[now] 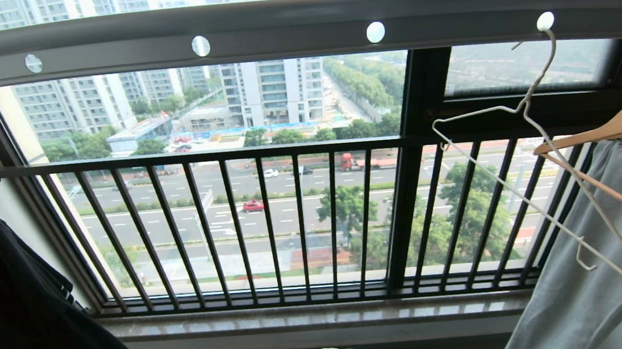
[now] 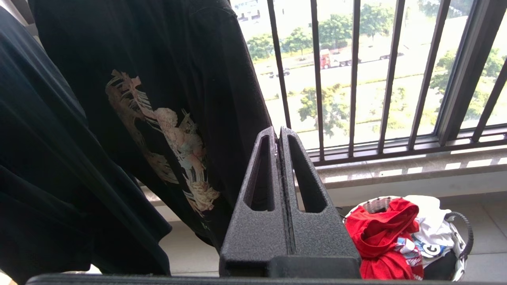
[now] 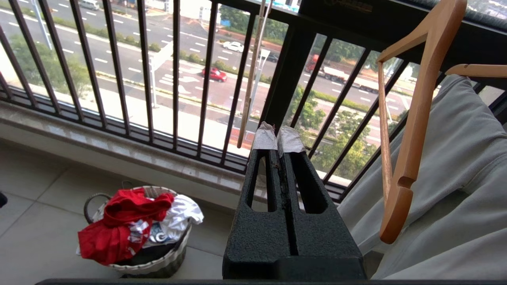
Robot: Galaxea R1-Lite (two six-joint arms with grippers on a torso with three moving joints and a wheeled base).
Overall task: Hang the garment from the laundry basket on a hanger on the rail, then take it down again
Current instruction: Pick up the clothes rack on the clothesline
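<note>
Red garment [image 3: 119, 225] heaped in basket [image 3: 158, 265] — hanger [image 1: 539, 179] empty on rail [image 1: 288, 29]

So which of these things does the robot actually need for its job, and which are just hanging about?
Needed:
- red T-shirt
- laundry basket
- wire hanger
- grey rail

Just there:
- black T-shirt
- grey garment
- wooden hanger
- white garment in the basket
- window railing

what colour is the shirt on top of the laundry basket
Red garment with white and blue print, clearest in the right wrist view.
</note>
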